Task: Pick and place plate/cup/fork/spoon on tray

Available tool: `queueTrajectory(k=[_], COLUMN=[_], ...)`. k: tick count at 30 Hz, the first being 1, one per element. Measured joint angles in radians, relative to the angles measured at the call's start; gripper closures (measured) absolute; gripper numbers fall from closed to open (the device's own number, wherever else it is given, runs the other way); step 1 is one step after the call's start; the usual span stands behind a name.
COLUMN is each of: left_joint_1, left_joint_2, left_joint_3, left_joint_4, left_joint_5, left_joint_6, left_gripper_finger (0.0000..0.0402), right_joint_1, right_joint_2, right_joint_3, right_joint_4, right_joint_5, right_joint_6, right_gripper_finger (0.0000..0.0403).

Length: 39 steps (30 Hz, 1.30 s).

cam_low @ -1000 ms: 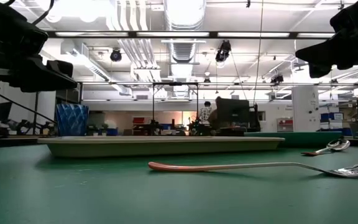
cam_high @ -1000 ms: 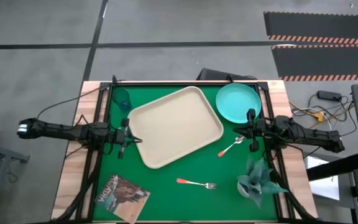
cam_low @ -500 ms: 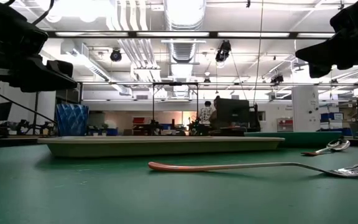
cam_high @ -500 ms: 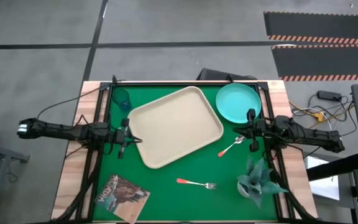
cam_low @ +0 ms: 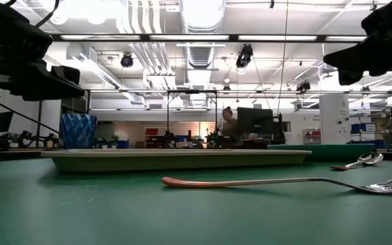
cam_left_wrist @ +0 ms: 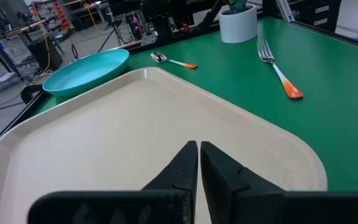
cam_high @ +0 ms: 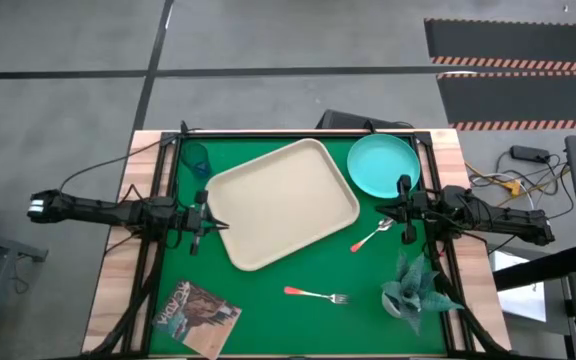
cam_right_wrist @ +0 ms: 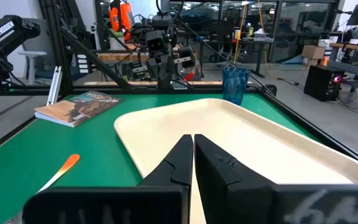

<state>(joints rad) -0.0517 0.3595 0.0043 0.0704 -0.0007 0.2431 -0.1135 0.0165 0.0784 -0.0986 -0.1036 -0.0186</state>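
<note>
Nothing moved: smooth beige tray point(cam_high: 282, 203), round turquoise plate point(cam_high: 382, 165) beside.

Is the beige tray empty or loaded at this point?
Empty. The large beige rectangular plastic tray shows only bare surface from above; the round turquoise plate lies beside it.

Both arms are slim, dark and jointed, built of black tubular links with blocky housings near the wrists. The left arm point(cam_high: 108, 210) carries a small white patch at its outer end. Each gripper, left gripper point(cam_left_wrist: 197, 163) and right gripper point(cam_right_wrist: 190, 155), ends in two matte black, wedge-shaped fingers tapering to narrow tips.
</note>
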Motion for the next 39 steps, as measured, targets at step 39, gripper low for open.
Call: queueTrajectory(k=[39], left_joint_1=[0.000], left_joint_2=[0.000], left_joint_3=[0.000], left_joint_4=[0.613], left_joint_5=[-0.004], left_joint_6=[0.105], left_gripper_finger=[0.0396], right_joint_1=[0.000], right_joint_2=[-0.001], right_joint_3=[0.000], right_joint_4=[0.422], right_joint_5=[0.007], right_joint_6=[0.152], right_gripper_finger=[0.0394])
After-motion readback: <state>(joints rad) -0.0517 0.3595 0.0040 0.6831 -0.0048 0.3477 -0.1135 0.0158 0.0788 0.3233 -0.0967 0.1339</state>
